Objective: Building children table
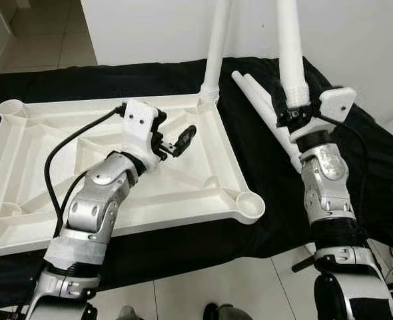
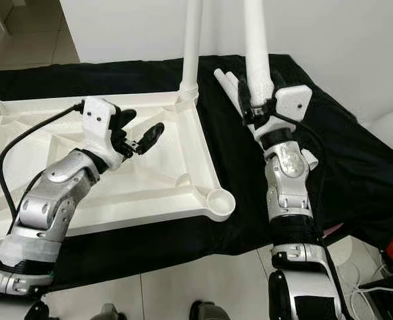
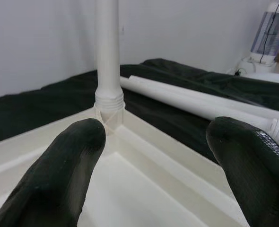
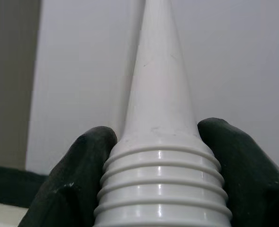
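A black cloth (image 1: 263,200) covers the table beneath an upturned white plastic tabletop (image 1: 203,200) with one white leg (image 1: 218,47) screwed into a corner. The left gripper (image 1: 176,142) hovers over it, jaws released. The right gripper (image 1: 296,110) clenches a second white leg (image 1: 291,40) upright near its threaded end. No writing is readable.

Both upright table legs, the screwed-in leg (image 1: 216,47) and the held leg (image 1: 291,47), run off the top edge. Possibly two spare legs (image 1: 263,107) lie partly hidden behind the right arm (image 1: 326,180).

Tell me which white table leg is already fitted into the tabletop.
The upright leg at the tabletop's far corner; another is held by the right gripper, two lie on the black cloth.
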